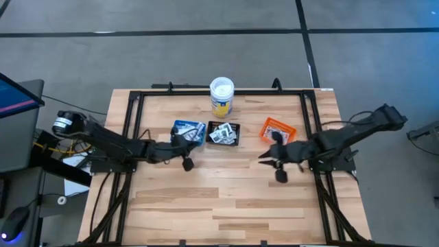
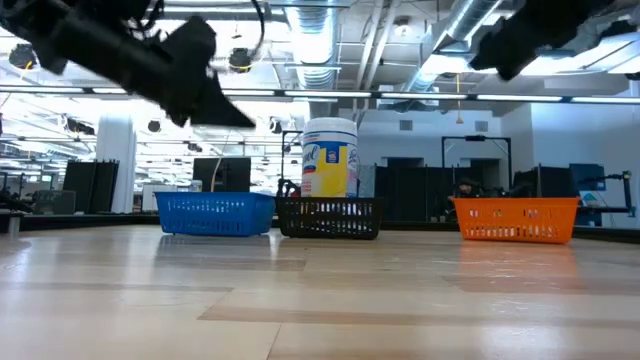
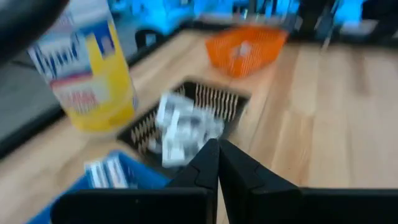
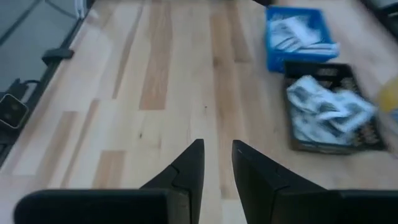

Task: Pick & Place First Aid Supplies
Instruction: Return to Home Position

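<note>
The narrow white-and-blue strips point(image 4: 292, 34) lie in the blue bin point(image 2: 215, 214). The squarish white packets point(image 4: 326, 109), dark-marked and heaped loosely, fill the black bin point(image 2: 330, 218) just beside it. The orange bin point(image 2: 517, 219) stands apart from those two, toward my right side, and holds a few pale packets point(image 1: 276, 127) too small for me to read their marks. All three bins sit in a row across the far half of the table point(image 1: 226, 199). The white-lidded tub point(image 1: 222, 96) with the yellow label stands upright behind the black bin, close to the far edge. My left claw point(image 3: 218, 144) hangs in the air above the near side of the blue bin, about where it meets the black one. Its two fingers are pressed together at the tips with nothing between them, and they point across the black bin toward the orange one. My right claw point(image 4: 217, 146) hovers over bare wood on the near side of the orange bin, aimed toward the middle of the table. Its fingers stand a little apart, a narrow gap showing between them, and they hold nothing. From table height both claws show high above the boards, mine on the left over the blue bin and mine on the right over the orange.
</note>
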You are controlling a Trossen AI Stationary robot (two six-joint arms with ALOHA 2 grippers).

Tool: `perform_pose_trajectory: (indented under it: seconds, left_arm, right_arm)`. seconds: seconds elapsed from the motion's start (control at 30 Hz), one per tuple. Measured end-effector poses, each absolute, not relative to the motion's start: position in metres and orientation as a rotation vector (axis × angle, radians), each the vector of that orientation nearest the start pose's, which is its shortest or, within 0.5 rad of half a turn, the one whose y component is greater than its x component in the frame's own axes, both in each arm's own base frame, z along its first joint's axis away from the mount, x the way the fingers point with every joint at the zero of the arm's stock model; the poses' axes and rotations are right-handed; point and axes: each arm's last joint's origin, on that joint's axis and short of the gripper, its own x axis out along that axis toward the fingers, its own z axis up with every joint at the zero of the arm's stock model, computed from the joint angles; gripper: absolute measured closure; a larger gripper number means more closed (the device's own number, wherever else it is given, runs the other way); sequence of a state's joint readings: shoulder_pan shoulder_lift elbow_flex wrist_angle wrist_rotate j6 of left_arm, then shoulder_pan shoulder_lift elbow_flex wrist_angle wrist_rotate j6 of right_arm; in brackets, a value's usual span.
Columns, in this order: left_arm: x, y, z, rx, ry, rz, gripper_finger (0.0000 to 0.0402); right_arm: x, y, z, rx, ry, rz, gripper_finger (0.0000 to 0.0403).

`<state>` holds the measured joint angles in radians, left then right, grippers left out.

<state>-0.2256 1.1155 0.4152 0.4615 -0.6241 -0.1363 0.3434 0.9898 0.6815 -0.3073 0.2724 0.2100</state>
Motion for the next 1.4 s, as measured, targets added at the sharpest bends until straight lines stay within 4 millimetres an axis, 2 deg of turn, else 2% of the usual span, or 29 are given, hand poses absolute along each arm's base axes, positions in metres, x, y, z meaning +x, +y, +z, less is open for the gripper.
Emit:
perform_pose_trajectory:
  seconds: [0.1, 0.2, 0.33, 0.43, 0.53, 0.7, 0.8, 0.97, 1.1, 1.4]
  left_arm:
    - [0.205, -0.034, 0.226, -0.054, 0.102, 0.389, 0.0393]
    - [0.187, -0.038, 0.243, -0.038, 0.017, 0.338, 0.0393]
    - [0.161, -0.039, 0.256, -0.024, -0.078, 0.289, 0.0393]
    - [0.147, -0.037, 0.254, -0.045, -0.123, 0.269, 0.0393]
    - [0.138, -0.033, 0.244, -0.035, -0.125, 0.279, 0.0393]
    - [0.124, -0.023, 0.226, -0.135, -0.169, 0.304, 0.0393]
    - [0.117, -0.019, 0.212, -0.169, -0.188, 0.314, 0.0392]
    - [0.108, -0.014, 0.199, -0.194, -0.228, 0.333, 0.0392]
    - [0.103, -0.011, 0.199, -0.201, -0.273, 0.348, 0.039]
    - [0.099, -0.005, 0.199, -0.189, -0.306, 0.393, 0.0389]
  right_arm:
    - [0.171, 0.059, 0.265, 0.007, 0.546, -0.053, 0.0326]
    - [0.148, 0.057, 0.269, -0.032, 0.484, -0.164, 0.0326]
    - [0.125, 0.056, 0.255, -0.066, 0.431, -0.168, 0.0326]
    - [0.114, 0.056, 0.242, -0.087, 0.423, -0.102, 0.0326]
    - [0.109, 0.058, 0.232, -0.145, 0.395, -0.019, 0.0326]
    - [0.106, 0.066, 0.219, -0.195, 0.308, 0.286, 0.0326]
    - [0.107, 0.066, 0.214, -0.217, 0.231, 0.373, 0.0326]
    - [0.109, 0.057, 0.206, -0.214, 0.231, 0.304, 0.0326]
    - [0.11, 0.048, 0.196, -0.202, 0.252, 0.273, 0.0326]
    - [0.111, 0.029, 0.187, -0.151, 0.239, 0.238, 0.0326]
